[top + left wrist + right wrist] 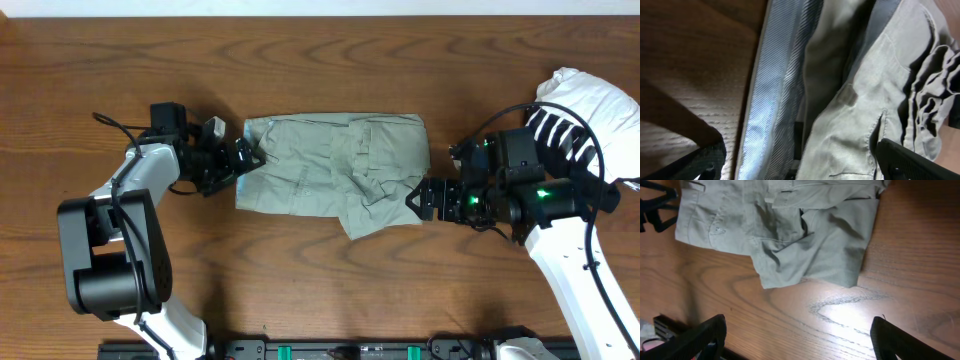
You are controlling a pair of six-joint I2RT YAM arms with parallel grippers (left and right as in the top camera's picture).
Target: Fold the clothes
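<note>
the left gripper (241,160) stands at the 9 o'clock edge of the trousers (322,170), its jaws spread wide and clamped on nothing; in the left wrist view its two dark fingers (907,161) straddle the cloth, one over bare wood and the other over the fabric, though whether the tips touch the cloth cannot be told. between them runs the inside of the waistband (772,100), a strip of pale blue-white lining with fine diagonal ribs, and at 3 o'clock of it the khaki cotton shows stitched seams, a pocket slit and bunched folds. the trousers lie in the middle of the wooden table (320,50) as a rough rectangle of soft, creased beige cloth, with one flap hanging out toward 5 o'clock and ending in a blunt corner. the table is dark brown with a strong wavy grain and a glossy spot of reflected light in the right wrist view. the right gripper (419,197) sits at about 4 o'clock of the trousers, just beside the flap, released: its black fingers (705,336) stand far apart over bare wood, with the cloth's edge ahead toward 12 o'clock and apart from them. at 2 o'clock of the table, behind the right arm, rests a white crumpled bundle (590,100).
</note>
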